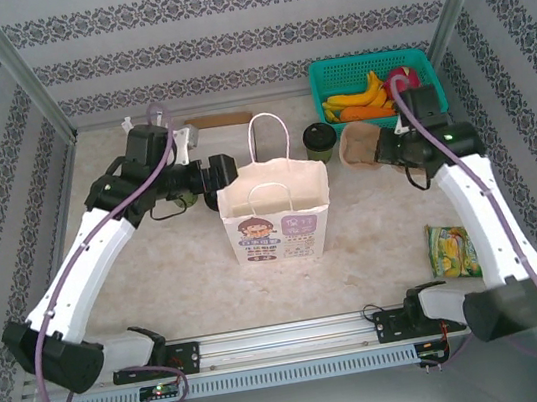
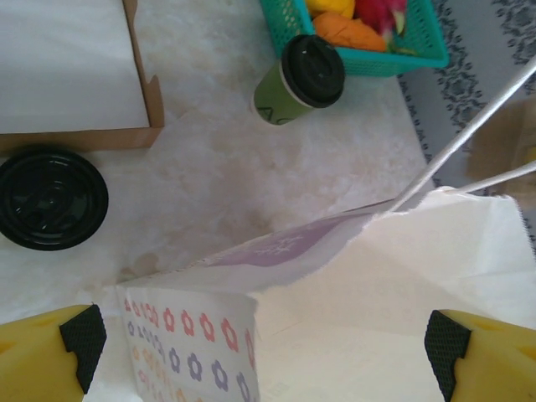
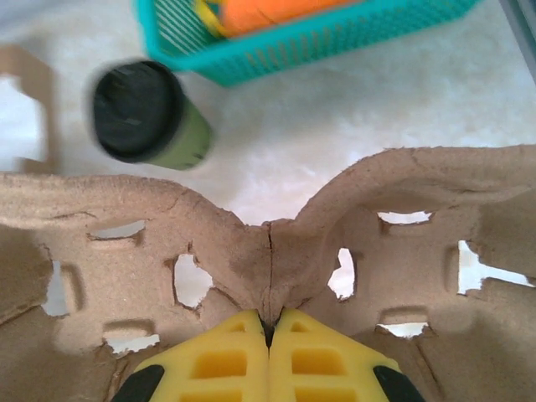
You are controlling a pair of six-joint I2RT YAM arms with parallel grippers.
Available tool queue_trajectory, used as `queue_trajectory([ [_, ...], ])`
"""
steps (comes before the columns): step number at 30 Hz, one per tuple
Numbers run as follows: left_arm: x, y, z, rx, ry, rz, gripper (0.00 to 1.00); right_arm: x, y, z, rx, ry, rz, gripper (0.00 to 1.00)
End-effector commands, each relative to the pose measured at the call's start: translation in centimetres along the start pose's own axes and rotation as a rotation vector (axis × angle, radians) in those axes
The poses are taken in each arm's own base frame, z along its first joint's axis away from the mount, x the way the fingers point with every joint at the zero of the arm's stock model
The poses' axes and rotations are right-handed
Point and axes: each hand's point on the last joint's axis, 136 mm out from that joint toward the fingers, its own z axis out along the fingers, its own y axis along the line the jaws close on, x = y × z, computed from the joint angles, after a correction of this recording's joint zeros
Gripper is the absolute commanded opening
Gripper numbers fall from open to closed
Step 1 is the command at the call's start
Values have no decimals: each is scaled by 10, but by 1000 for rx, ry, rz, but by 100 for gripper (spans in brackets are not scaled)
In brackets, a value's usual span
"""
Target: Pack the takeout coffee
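The takeout coffee (image 1: pixel 319 140), a small green cup with a black lid, stands upright on the table behind the paper bag (image 1: pixel 275 210), next to the basket. It also appears as the coffee (image 2: pixel 297 79) and the coffee (image 3: pixel 151 117) in the wrist views. My left gripper (image 1: pixel 219 176) is open at the bag's upper left edge, and the bag's mouth (image 2: pixel 377 293) lies between its fingers (image 2: pixel 84 335). My right gripper (image 3: pixel 270 322) is shut on the middle ridge of a brown pulp cup carrier (image 3: pixel 167 243), which it holds just right of the coffee, where the carrier (image 1: pixel 354 145) shows from above.
A teal basket (image 1: pixel 372 84) of fruit sits at the back right. A yellow-green snack packet (image 1: pixel 453 249) lies at the right front. Behind the bag is a cardboard box, and left of the bag is a round black lid (image 2: pixel 50 197). The bag's handles (image 1: pixel 267 135) stand up.
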Motion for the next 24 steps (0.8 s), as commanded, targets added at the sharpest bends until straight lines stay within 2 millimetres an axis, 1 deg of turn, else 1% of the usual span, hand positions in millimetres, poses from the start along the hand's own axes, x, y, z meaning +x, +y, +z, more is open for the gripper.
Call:
queue_trajectory([
  [1, 7, 7, 5, -38, 75, 31, 99, 4, 40, -47, -225, 21, 87, 0],
  [2, 6, 4, 6, -18, 81, 40, 97, 0, 55, -61, -306, 12, 113, 0],
  [4, 6, -3, 9, 22, 94, 60, 93, -2, 76, -78, -421, 18, 151, 0],
  [6, 9, -6, 11, 45, 109, 75, 87, -3, 99, -94, -529, 33, 177, 0],
  [10, 10, -7, 13, 62, 110, 64, 76, 0, 144, -117, -704, 116, 158, 0],
  [12, 10, -9, 13, 75, 105, 56, 71, 5, 170, -127, -786, 164, 134, 0],
  [15, 10, -10, 13, 78, 102, 49, 66, 12, 199, -138, -875, 214, 101, 0],
  [20, 13, -6, 14, 67, 107, 39, 63, 21, 228, -141, -951, 284, 93, 0],
  [22, 14, -6, 14, 67, 106, 35, 61, 29, 232, -139, -962, 317, 88, 0],
  [24, 14, -6, 14, 68, 105, 33, 60, 36, 230, -133, -952, 334, 86, 0],
])
